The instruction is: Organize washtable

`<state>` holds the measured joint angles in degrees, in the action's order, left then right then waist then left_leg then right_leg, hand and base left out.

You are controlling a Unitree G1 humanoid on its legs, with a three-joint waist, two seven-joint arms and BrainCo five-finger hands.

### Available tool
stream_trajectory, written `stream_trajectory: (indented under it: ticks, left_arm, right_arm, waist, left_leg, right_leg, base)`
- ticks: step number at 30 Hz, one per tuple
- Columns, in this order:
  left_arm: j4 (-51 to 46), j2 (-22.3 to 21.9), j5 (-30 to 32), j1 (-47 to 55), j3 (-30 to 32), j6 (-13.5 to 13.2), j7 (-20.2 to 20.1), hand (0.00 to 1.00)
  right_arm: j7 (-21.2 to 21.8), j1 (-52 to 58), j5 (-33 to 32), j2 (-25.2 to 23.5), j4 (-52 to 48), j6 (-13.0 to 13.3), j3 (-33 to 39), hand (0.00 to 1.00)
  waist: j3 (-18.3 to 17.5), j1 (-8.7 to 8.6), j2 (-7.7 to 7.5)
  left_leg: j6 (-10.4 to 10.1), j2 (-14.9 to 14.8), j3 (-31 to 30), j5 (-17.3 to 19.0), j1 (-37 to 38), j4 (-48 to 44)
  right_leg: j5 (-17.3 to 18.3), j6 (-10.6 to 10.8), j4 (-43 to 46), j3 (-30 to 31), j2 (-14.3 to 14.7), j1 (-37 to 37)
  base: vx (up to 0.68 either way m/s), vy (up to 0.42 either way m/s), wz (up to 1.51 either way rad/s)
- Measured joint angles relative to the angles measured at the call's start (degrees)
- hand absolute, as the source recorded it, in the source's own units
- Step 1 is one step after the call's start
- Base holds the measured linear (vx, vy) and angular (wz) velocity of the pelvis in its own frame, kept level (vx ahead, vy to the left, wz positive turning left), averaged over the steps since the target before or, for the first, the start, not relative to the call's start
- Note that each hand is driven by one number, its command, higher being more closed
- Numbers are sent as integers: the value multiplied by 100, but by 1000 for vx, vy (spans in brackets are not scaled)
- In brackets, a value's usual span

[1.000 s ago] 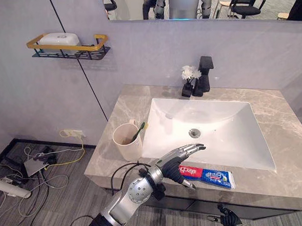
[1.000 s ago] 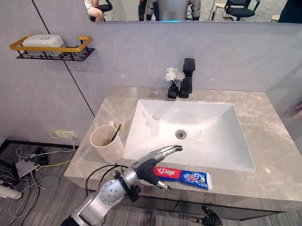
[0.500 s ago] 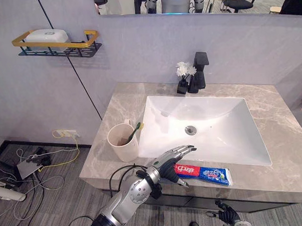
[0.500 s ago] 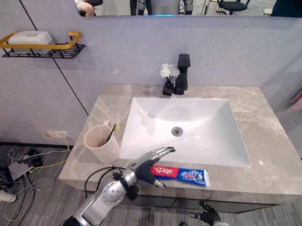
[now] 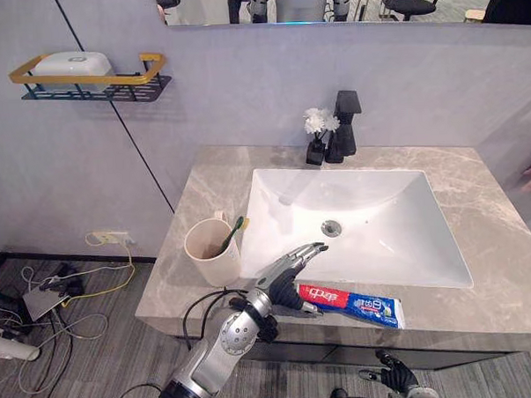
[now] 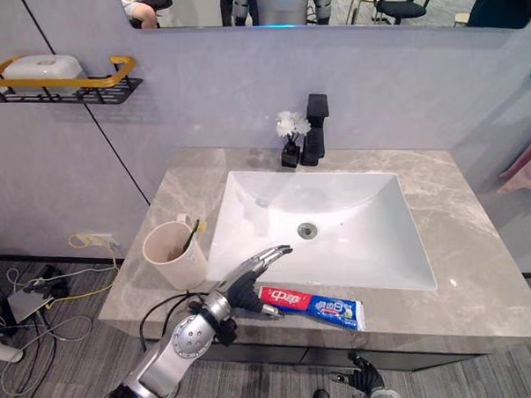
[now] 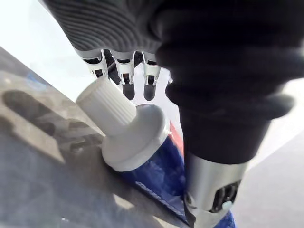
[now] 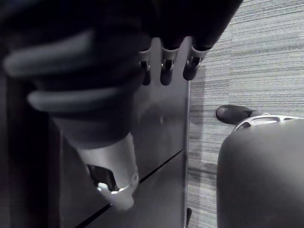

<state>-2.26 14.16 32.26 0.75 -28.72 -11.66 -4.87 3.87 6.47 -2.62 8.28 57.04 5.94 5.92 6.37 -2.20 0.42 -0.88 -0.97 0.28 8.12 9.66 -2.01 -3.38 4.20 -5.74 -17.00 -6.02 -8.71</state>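
A red-and-blue toothpaste tube (image 5: 358, 306) lies along the front edge of the grey marble counter (image 5: 506, 268), its white cap (image 7: 105, 104) pointing left. My left hand (image 5: 282, 282) hovers over the cap end, open, with straight fingers reaching toward the sink and the thumb (image 7: 213, 156) down beside the tube. A beige cup (image 5: 211, 252) holding a green toothbrush (image 5: 233, 234) stands on the counter left of the sink. My right hand (image 5: 392, 370) hangs low in front of the cabinet with relaxed fingers (image 8: 164, 66).
The white sink (image 5: 382, 238) fills the middle of the counter. A black faucet (image 5: 345, 125) and a small vase of white flowers (image 5: 315, 131) stand behind it. A wall shelf (image 5: 88, 79) at the upper left carries a white soap box (image 5: 64, 62).
The whole picture has shifted, so the camera moved. My left hand stays over the tube's cap end, drawn back slightly toward the cap.
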Motion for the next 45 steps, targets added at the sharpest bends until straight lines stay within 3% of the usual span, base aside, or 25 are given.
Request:
stream_trajectory:
  ticks: [9,10,17,45]
  left_arm:
    - [0,5,228,78,9,-10,4,0]
    - [0,5,239,80,12,-10,10,100]
    - [0,2,385,117,11,-114,14,100]
    - [-276,-48,316,384,295,-66,163,100]
  right_arm:
    - [-5,2,0,0,0,0,-7,0]
    - [-6,0,0,0,0,1,-9,0]
    - [-5,-8,0,0,-2,2,-12,0]
    - [-26,19,-26,0,-8,7,92,0]
  waist:
    - [1,2,-2]
    - [1,4,-2]
    - [0,4,0]
    - [-35,-6,57]
  left_leg:
    - [-1,-5,43,2,5,10]
    - [-2,-8,69,2,8,11]
    - [-2,-7,119,3,14,13]
    - [2,-28,295,13,67,46]
  right_leg:
    - [0,0,-2,53,3,5]
    - [0,0,-4,77,5,12]
    - [-10,14,-17,128,4,30]
    - [-31,22,-20,305,35,105]
  base:
    - [-3,0,-1]
    - [-24,0,-5]
    - [-23,-2,-4]
    - [-12,-4,-3]
